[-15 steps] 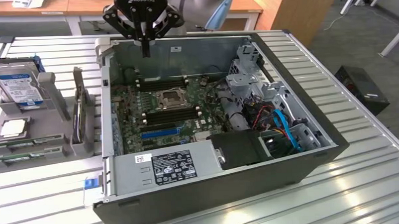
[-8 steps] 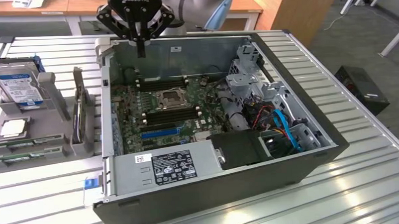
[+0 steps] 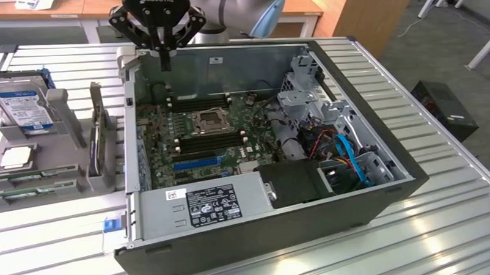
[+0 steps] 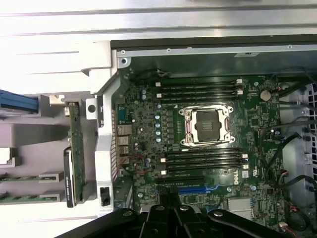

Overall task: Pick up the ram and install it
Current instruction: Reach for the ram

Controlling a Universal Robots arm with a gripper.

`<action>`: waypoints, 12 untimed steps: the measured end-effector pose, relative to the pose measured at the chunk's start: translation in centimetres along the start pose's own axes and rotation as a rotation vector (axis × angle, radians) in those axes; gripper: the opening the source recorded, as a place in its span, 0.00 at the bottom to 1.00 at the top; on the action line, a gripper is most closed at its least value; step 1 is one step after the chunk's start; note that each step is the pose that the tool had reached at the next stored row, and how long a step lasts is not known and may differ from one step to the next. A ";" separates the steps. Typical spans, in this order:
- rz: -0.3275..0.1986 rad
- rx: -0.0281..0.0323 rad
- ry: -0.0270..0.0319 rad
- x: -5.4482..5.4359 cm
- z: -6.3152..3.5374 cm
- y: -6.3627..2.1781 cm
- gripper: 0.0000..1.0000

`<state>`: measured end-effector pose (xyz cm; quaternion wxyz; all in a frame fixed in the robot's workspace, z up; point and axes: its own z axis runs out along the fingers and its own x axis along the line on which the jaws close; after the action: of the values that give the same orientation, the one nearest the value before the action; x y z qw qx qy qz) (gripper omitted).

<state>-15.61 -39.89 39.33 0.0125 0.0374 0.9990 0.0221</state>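
Note:
Two green ram sticks lie flat in the grey holder (image 3: pixel 67 174) at the exterior view's left, one (image 3: pixel 15 195) nearest the table's front; they also show in the wrist view (image 4: pixel 25 197). My gripper (image 3: pixel 166 62) hangs shut and empty over the back wall of the open computer case (image 3: pixel 377 188), well away from the sticks. Its black fingers (image 4: pixel 163 215) look down on the motherboard (image 4: pixel 148 139). The black memory slots (image 3: pixel 206 142) (image 4: pixel 203 161) on both sides of the CPU socket (image 4: pixel 205 124) stand bare.
The holder also carries an upright hard drive (image 3: pixel 22 105) and a green card on edge (image 3: pixel 98 139). Inside the case sit a blue expansion slot (image 3: pixel 199 162), a power supply (image 3: pixel 210 203), a drive cage (image 3: pixel 309 104) and blue cables (image 3: pixel 347 152).

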 end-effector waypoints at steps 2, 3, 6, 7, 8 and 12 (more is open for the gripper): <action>0.000 0.0000 0.0000 0.4 -0.01 -0.03 0.10; 0.000 0.0000 0.0000 0.6 -0.01 -0.04 0.10; 0.000 0.0000 0.0000 1.1 -0.03 -0.08 0.10; 0.000 0.0000 0.0000 1.3 -0.03 -0.09 0.10; 0.000 0.0000 0.0000 1.5 -0.04 -0.11 0.10; 0.000 -0.0001 0.0000 2.2 -0.06 -0.16 0.10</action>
<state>-17.84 -39.88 39.32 0.0125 0.0374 0.9990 0.0221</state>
